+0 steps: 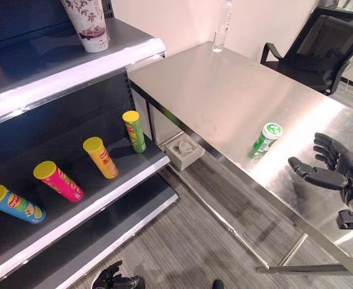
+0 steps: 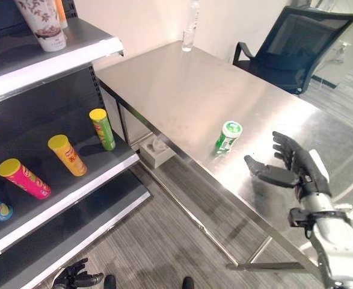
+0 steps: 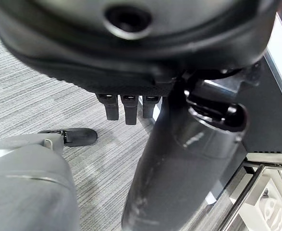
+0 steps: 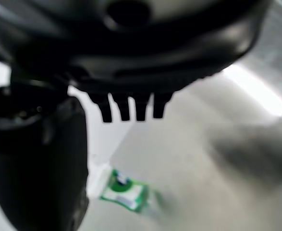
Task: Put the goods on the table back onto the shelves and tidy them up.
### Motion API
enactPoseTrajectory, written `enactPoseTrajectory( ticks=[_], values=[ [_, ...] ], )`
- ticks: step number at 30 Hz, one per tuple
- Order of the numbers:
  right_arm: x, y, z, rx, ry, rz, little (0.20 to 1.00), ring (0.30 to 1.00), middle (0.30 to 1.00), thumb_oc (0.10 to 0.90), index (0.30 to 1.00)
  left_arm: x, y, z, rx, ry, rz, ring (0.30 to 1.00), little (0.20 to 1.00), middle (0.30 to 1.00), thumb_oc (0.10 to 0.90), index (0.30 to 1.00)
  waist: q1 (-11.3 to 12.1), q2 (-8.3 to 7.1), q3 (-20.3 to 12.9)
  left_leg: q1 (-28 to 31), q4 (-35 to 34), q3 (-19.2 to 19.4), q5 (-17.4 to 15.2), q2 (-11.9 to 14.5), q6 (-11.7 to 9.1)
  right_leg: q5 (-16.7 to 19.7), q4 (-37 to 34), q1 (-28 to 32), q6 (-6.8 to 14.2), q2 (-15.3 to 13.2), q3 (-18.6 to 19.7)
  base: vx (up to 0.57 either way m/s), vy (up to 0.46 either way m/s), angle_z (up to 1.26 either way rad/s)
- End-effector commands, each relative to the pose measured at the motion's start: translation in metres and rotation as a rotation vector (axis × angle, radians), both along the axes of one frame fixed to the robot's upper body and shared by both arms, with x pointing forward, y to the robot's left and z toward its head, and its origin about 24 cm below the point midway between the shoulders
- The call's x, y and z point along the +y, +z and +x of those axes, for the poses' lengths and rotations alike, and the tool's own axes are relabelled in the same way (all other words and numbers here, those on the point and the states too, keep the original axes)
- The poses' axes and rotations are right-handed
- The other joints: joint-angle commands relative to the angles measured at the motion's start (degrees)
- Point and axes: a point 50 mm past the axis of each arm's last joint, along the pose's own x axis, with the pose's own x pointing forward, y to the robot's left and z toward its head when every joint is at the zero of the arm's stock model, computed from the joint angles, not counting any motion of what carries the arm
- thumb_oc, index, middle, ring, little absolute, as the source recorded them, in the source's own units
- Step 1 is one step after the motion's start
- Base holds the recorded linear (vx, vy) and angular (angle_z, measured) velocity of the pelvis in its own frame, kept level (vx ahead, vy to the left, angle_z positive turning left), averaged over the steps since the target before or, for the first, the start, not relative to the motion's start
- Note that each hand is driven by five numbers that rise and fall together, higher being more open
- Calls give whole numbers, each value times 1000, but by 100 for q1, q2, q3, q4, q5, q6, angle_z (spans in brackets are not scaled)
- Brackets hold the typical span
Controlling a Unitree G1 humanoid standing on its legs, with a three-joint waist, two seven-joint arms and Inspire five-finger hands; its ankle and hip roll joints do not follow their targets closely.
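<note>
I keep my right hand [image 2: 296, 165] spread beside the green can [image 2: 227, 136], which stands near the bench [image 1: 212, 90] edge, ready to grasp. My left hand [image 1: 113, 278] hangs low, probably relaxed.

Bare tabletop [image 2: 164, 78] between right robot hand [image 2: 293, 165] and green canister [image 2: 227, 137] (standing upright).

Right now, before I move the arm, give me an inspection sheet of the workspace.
Surface: steel table, shiny, mostly bare.
Job's things: green-and-white can upright near the table's front edge; five tube cans lying on the shelf.
Clutter: clear bottle at the table's far end; grey box on the floor.
Robot hands: right robot hand open, beside the can, apart from it; left robot hand low, idle.
Cables: nothing seen.
Surroundings: black office chair.
</note>
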Motion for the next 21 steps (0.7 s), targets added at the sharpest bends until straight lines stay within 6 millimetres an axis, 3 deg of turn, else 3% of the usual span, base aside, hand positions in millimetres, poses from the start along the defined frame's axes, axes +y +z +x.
enactPoseTrajectory(
  ticks=[1, 15, 21],
  values=[
    [4, 64, 10, -301, -28, -135, 900, 900, 900, 800, 900, 22, 13, 23, -86, -12, 85, 900, 900, 900, 800, 900, 109, -320, -63, 7, 8, -172, -344, -299, 155, -319, 133, -78, 297, -143, 91, 43, 27, -1],
    [5, 42, 23, -358, -274, -135, 900, 900, 900, 800, 900, 20, 10, 15, -53, 1, 102, 900, 900, 900, 800, 900, 351, -209, 54, -152, 8, -367, -366, -491, 227, -350, 110, -61, 314, -290, -106, 36, 20, 6],
    [5, 43, 29, -385, -311, -112, 900, 900, 900, 800, 900, 20, 10, 15, -57, 7, 104, 900, 900, 900, 800, 900, 456, -197, 84, -267, 8, -477, -345, -547, 230, -378, 125, -87, 313, -322, -207, 21, 8, 17]
  ],
)
